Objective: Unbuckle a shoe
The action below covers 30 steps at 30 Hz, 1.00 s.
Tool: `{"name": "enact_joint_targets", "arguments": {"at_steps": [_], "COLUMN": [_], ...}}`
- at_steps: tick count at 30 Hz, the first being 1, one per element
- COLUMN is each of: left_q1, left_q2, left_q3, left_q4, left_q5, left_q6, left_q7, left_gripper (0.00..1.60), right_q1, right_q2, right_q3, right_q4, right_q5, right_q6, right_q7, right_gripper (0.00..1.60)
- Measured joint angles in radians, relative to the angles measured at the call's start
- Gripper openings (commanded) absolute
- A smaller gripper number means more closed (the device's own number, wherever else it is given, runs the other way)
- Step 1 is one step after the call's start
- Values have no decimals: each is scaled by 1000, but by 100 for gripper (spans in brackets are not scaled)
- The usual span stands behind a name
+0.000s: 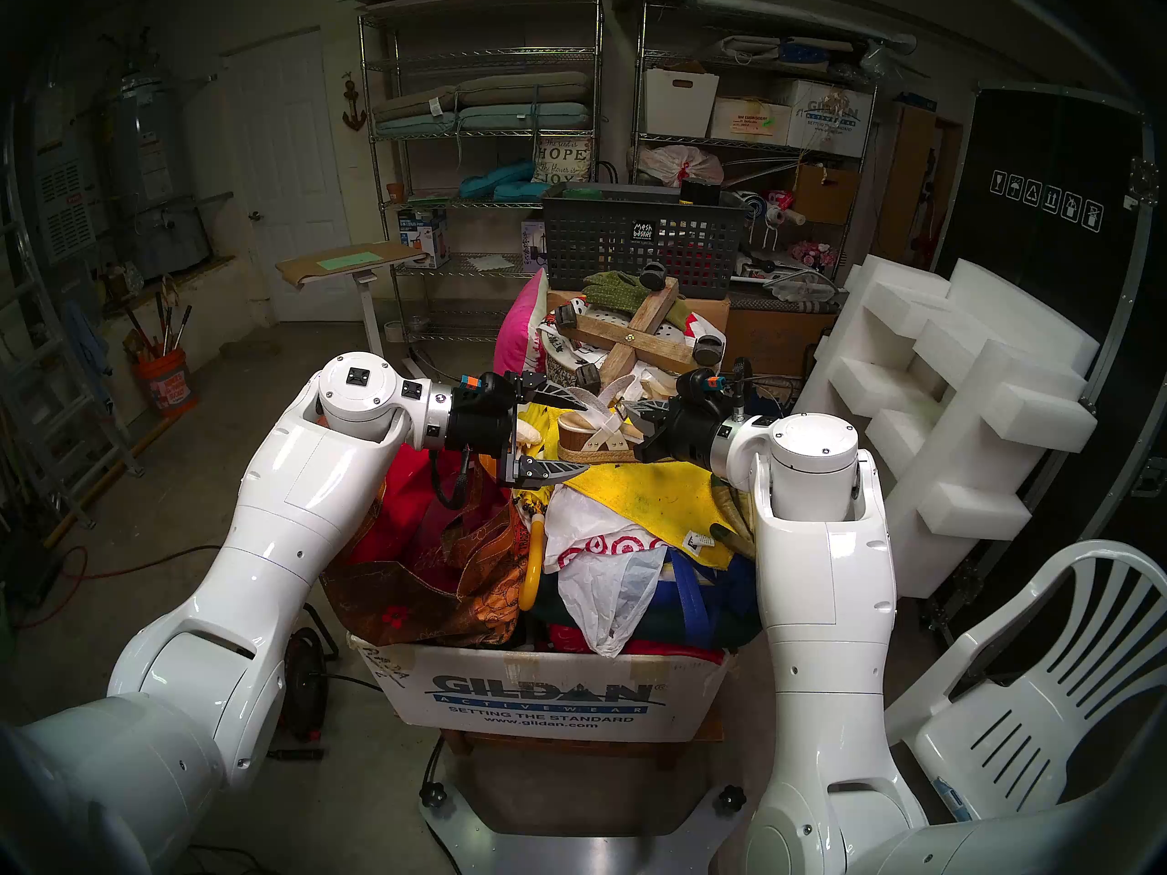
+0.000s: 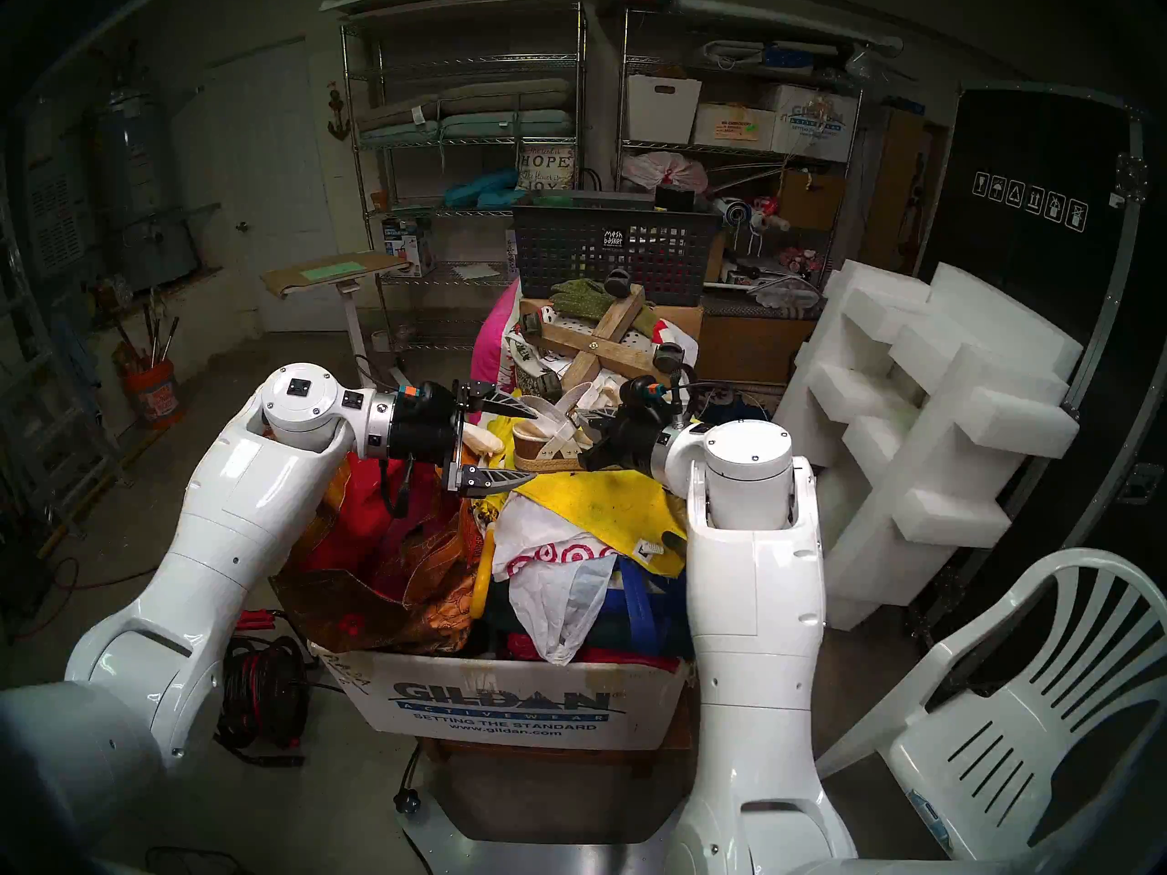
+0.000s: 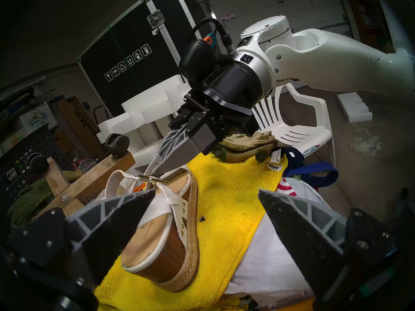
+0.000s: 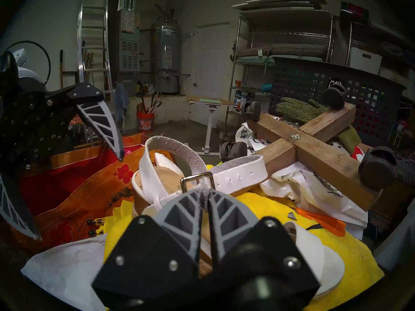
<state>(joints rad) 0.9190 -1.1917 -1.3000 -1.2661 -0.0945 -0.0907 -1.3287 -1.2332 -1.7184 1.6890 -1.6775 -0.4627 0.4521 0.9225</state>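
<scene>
Wooden caster cross [image 1: 638, 337] lying at sandal's 12 o'clock; sandal [image 1: 600, 435] sitting between spread left pincer [image 1: 548, 431] and right pincer [image 4: 204, 197], pinching strap beside buckle [image 4: 197, 180].

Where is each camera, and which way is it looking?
Head left: high on the head, looking down at the sandal; both arms show.
Head right: nearly the same picture.
Left wrist: behind the open left gripper, facing the right gripper pinching strap beside the buckle.
Right wrist: behind the shut right gripper, facing the buckle and wooden cross; the left gripper's fingers show.
All share the sandal on the yellow towel.
</scene>
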Motion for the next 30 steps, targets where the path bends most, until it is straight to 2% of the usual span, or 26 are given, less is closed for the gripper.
{"name": "enact_joint_targets", "arguments": {"at_steps": [1,2,15,30], "left_q1": [0,0,0,0], "left_q2": [0,0,0,0], "left_q3": [0,0,0,0], "left_q4": [0,0,0,0], "left_q5": [0,0,0,0], "left_q6": [0,0,0,0], "left_q7": [0,0,0,0], "left_gripper": [160,160,160,160], "right_q1": [0,0,-13,-42], "right_q2": [0,0,8,44], "right_q3": [0,0,21,38], "right_q4": [0,0,-30,-78], "right_q5": [0,0,0,13], "right_q6": [0,0,5,33], "right_q7": [0,1,28,129], "right_gripper": [18,0,0,0]}}
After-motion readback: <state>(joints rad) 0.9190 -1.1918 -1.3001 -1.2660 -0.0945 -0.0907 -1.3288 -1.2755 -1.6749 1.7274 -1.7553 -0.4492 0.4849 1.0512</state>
